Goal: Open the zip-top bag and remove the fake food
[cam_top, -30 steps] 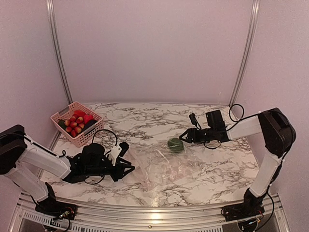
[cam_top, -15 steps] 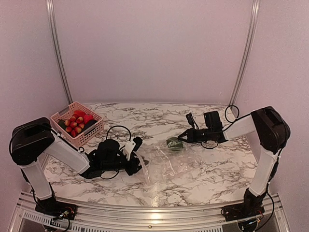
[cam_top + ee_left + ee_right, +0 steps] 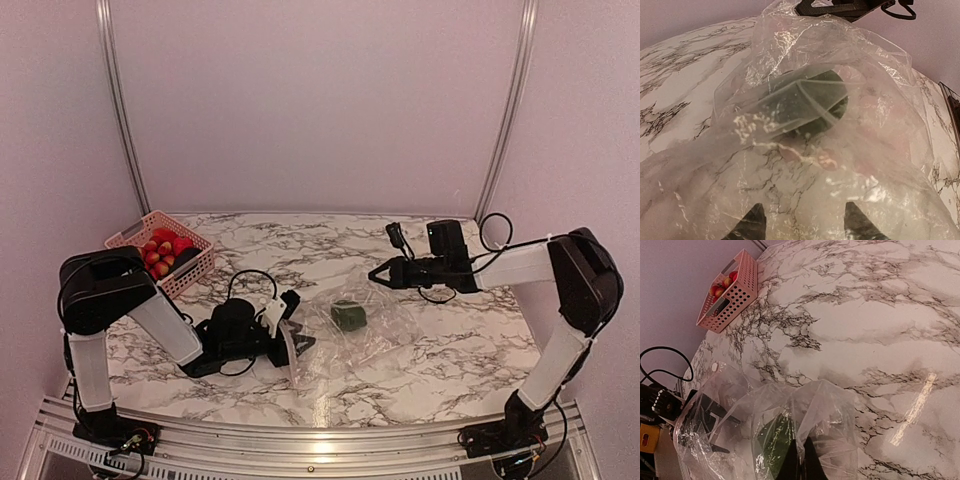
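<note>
Left wrist: fake food (image 3: 812,102) behind bag (image 3: 740,195)

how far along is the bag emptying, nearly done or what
Done: red fake food sits in the pink basket. In hand: the right end effector pinches the zip-top bag at its far edge; the left end effector is open at the near edge. Left: one dark green piece inside the bag.

The table (image 3: 450,345) is white with grey lines. The basket (image 3: 186,279) is pink, its toys (image 3: 162,247) red. The zip-top bag (image 3: 390,318) is clear, its fake food (image 3: 349,316) dark green.
</note>
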You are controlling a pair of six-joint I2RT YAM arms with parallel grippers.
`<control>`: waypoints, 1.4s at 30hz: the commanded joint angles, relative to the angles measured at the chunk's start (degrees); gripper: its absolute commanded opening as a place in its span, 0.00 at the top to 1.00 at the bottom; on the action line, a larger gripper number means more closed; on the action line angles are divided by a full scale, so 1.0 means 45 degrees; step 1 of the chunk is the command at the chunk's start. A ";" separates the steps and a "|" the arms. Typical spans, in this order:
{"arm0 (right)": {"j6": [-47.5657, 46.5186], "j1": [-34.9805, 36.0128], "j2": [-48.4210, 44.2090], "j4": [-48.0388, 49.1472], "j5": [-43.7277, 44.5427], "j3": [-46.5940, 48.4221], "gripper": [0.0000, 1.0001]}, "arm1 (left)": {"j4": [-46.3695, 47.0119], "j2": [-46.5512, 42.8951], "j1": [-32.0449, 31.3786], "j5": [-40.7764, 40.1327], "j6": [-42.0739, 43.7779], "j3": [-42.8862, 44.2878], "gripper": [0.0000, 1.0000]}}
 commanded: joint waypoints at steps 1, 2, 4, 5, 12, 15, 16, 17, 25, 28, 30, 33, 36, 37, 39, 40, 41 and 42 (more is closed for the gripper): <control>-0.0043 0.0155 -0.0516 -0.0441 -0.0152 0.0071 1.00 | 0.0714 0.0332 -0.0052 -0.0305 0.0274 0.0177 0.43; -0.0085 0.0153 -0.0578 -0.0502 -0.0048 0.0039 1.00 | 0.0738 0.0325 -0.0052 -0.0325 0.0317 0.0157 0.40; -0.0247 0.0167 -0.0506 -0.0572 0.0241 -0.0026 1.00 | 0.0838 0.0353 -0.0066 -0.0288 0.0421 0.0122 0.36; -0.0315 0.0140 -0.0350 -0.0646 0.0297 -0.0008 1.00 | 0.0851 0.0364 -0.0071 -0.0211 0.0482 0.0128 0.35; -0.0339 0.0413 0.0392 -0.0348 0.0537 -0.0243 1.00 | 0.0546 0.0570 -0.0519 0.0383 0.1518 0.0420 0.27; -0.0317 0.0510 0.0462 -0.0261 0.0569 -0.0260 1.00 | 0.0204 0.0754 -0.0663 0.0590 0.1776 0.0735 0.22; -0.0307 0.0544 0.0474 -0.0238 0.0577 -0.0254 1.00 | 0.0203 0.0817 -0.0707 0.0617 0.1779 0.0796 0.20; -0.0301 0.0565 0.0493 -0.0250 0.0569 -0.0266 1.00 | 0.0186 0.0881 -0.0729 0.0620 0.1780 0.0891 0.18; -0.0266 0.0999 0.0644 -0.0147 0.0525 -0.0437 1.00 | -0.0211 0.1411 -0.0760 -0.0061 0.1780 0.1665 0.12; -0.0103 0.1177 0.0763 0.0109 0.0427 -0.0593 1.00 | -0.0489 0.1614 -0.0755 -0.0205 0.1780 0.1972 0.11; 0.0035 0.1328 0.0874 0.0407 0.0317 -0.0753 1.00 | -0.0773 0.1759 -0.0755 -0.0308 0.1780 0.2293 0.10; 0.0112 0.1730 0.1138 0.0626 0.0319 -0.0834 1.00 | -0.1180 0.1971 -0.0755 -0.0430 0.1780 0.2621 0.08; 0.0227 0.2089 0.1433 0.0835 0.0307 -0.0874 1.00 | -0.1205 0.2093 -0.0755 -0.0499 0.1780 0.2760 0.07; 0.0281 0.2214 0.1496 0.0973 0.0291 -0.0905 1.00 | -0.1235 0.2110 -0.0755 -0.0559 0.1780 0.2799 0.08; 0.0398 0.2506 0.1636 0.1150 0.0267 -0.0940 1.00 | -0.1368 0.2134 -0.0755 -0.0546 0.1780 0.2904 0.08; 0.0451 0.2612 0.1695 0.1218 0.0283 -0.0935 1.00 | -0.1497 0.2152 -0.0755 -0.0533 0.2126 0.2964 0.08; 0.0519 0.2745 0.1755 0.1307 0.0271 -0.0944 1.00 | -0.1572 0.2167 -0.0755 -0.0532 0.2192 0.3022 0.08; 0.0598 0.2855 0.1795 0.1371 0.0257 -0.0952 1.00 | -0.1623 0.2166 -0.0755 -0.0549 0.2241 0.3049 0.08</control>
